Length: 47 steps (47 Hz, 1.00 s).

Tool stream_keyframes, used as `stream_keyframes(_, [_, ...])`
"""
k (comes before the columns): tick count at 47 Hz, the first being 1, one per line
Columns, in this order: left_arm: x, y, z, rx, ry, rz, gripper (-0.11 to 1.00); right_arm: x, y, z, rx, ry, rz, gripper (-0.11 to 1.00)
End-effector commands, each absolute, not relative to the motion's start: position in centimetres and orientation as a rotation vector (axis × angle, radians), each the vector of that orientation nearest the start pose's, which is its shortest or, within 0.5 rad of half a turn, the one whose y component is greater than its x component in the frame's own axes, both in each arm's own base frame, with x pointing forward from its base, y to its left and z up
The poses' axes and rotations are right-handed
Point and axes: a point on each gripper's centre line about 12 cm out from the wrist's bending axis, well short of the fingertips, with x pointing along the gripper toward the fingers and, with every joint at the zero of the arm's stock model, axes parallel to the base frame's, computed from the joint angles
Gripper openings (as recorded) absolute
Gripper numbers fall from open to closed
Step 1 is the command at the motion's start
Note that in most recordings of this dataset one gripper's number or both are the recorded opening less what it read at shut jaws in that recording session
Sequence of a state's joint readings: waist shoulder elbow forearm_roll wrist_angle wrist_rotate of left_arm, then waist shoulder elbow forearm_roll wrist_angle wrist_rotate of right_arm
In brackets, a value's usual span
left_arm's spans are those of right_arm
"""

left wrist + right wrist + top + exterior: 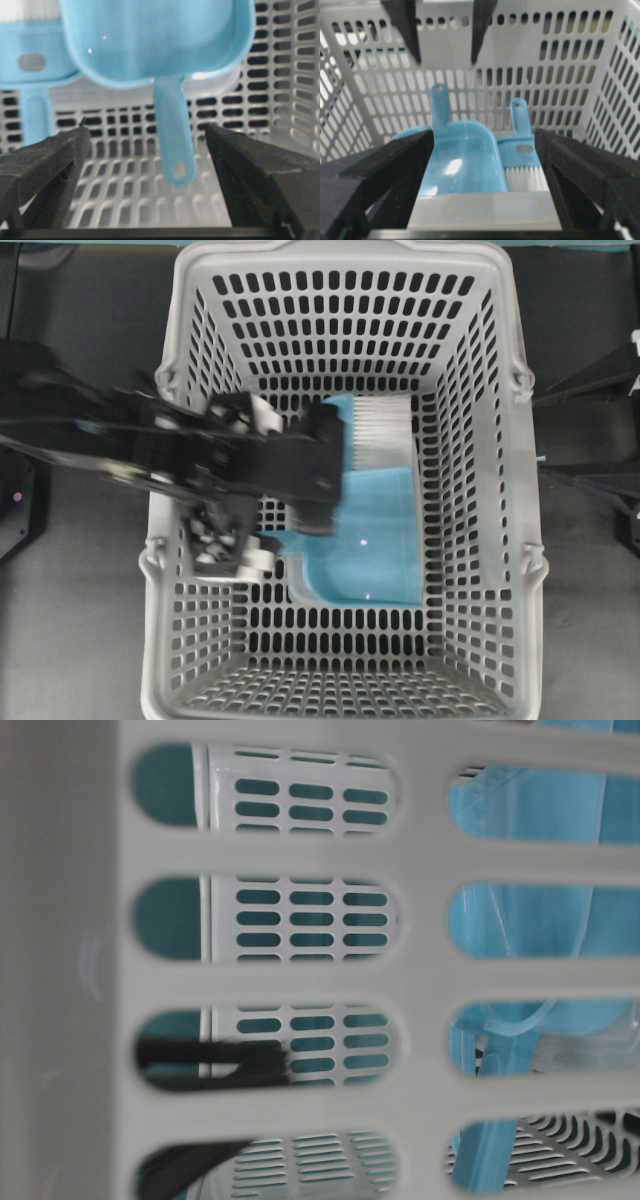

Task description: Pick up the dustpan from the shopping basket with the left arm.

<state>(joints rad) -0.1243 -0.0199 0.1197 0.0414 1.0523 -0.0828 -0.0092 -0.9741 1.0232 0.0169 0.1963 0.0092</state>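
Observation:
The teal-blue dustpan (372,540) lies on the floor of the light-grey shopping basket (500,540), its scoop toward the right wall. In the left wrist view its scoop (155,40) fills the top and its thin handle (173,135), with a hole at the end, points down between my fingers without touching them. My left gripper (147,131) is open, astride that handle; overhead, the left gripper (322,472) hides the handle. My right gripper (484,134) is open and empty just outside the basket's wall, looking in at the dustpan (465,165).
A teal hand brush (380,430) with white bristles lies beside the dustpan toward the back wall; its handle (35,120) runs parallel on the left. The basket's slotted walls (295,75) close in all round. The left gripper's two fingers (410,30) hang down at the far wall.

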Motion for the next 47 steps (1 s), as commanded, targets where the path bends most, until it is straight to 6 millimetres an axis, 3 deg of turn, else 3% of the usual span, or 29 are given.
stream_keyframes(1, [40.7, -5.2, 28.0, 0.034, 1.177, -0.041, 0.89, 20.2, -0.1, 31.2, 0.029, 0.219, -0.009, 0.78])
stream_keyframes(7, [41.0, -5.6, 25.3, 0.014, 1.26, -0.018, 0.89, 20.2, -0.2, 31.1, 0.03, 0.221, -0.01, 0.78])
stream_keyframes(21, [40.2, -5.5, 21.7, 0.007, 1.339, 0.001, 0.88, 20.1, -0.1, 31.1, 0.032, 0.222, -0.009, 0.78])
stream_keyframes(31, [40.7, -5.7, 21.4, 0.006, 1.302, -0.007, 0.87, 20.1, -0.1, 30.8, 0.033, 0.228, -0.009, 0.78])
stream_keyframes(36, [40.7, -6.0, 21.4, 0.011, 1.29, -0.016, 0.72, 20.1, -0.1, 30.6, 0.033, 0.233, -0.005, 0.78])
stream_keyframes(43, [40.6, -6.7, 21.2, 0.021, 1.278, -0.034, 0.3, 20.1, 0.0, 30.5, 0.036, 0.233, -0.004, 0.78])
stream_keyframes(47, [40.5, -6.7, 21.4, 0.015, 1.272, -0.031, 0.3, 20.0, 0.0, 30.5, 0.037, 0.233, -0.004, 0.78])
